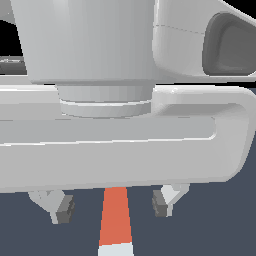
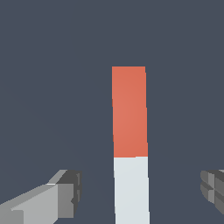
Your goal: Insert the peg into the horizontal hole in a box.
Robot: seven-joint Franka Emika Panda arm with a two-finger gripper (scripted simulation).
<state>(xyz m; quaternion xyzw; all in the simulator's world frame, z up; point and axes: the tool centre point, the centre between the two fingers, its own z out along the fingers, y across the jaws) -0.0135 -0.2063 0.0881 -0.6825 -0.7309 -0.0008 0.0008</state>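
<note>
The peg (image 2: 129, 131) lies flat on the dark grey floor, orange-red for most of its length with a pale white-grey end. It also shows in the exterior view (image 1: 115, 217), under the arm's white body. My gripper (image 1: 113, 206) is open and empty, above the peg, with one finger on each side of it and wide gaps to both. In the wrist view the gripper (image 2: 140, 194) straddles the pale end; one fingertip (image 2: 70, 192) and the other fingertip (image 2: 213, 186) stand well apart from the peg. The box and its hole are out of view.
The arm's white hand and wrist (image 1: 120, 100) fill most of the exterior view and hide the scene behind them. Only dark grey floor (image 2: 52, 87) shows around the peg.
</note>
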